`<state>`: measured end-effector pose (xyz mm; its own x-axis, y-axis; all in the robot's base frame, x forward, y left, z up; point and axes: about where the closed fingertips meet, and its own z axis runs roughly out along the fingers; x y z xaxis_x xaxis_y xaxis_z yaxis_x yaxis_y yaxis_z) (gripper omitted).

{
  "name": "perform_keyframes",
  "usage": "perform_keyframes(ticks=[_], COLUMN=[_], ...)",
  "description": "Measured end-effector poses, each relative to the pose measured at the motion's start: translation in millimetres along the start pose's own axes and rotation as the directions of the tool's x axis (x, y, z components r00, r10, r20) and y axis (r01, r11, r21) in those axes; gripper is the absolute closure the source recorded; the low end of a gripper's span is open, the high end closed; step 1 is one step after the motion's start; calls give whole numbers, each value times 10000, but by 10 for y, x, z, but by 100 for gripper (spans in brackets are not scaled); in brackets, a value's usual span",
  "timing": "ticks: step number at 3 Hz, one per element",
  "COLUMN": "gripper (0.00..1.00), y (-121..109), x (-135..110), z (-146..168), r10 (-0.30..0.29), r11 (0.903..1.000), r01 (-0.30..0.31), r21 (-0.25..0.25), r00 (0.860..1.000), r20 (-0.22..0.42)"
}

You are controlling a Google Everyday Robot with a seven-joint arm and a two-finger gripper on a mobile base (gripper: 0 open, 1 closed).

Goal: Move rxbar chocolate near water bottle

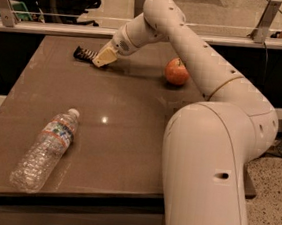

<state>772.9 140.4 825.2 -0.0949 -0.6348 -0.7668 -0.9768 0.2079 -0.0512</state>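
Observation:
The rxbar chocolate (84,54) is a small dark bar lying at the far left part of the brown table (130,118). My gripper (105,58), with a tan tip, is low over the table right beside the bar's right end, touching or nearly touching it. The water bottle (47,147) lies on its side near the table's front left, white cap pointing away from the front edge. It is far from the bar and the gripper.
An orange-red apple (177,71) sits at the far right of the table, close beside my arm. My arm's large white body (211,157) covers the table's right front. A railing with glass (65,23) runs behind the table.

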Motion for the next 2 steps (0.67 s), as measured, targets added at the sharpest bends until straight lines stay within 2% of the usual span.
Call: perform_keyframes(ticks=[1, 2], gripper=[100, 100], y=[87, 273], x=[-96, -264], z=[-179, -471], r10=[-353, -922], r11=[9994, 9954], r01=[353, 935], r21=[-7, -213], r00=[9992, 9942], r20=[188, 550])
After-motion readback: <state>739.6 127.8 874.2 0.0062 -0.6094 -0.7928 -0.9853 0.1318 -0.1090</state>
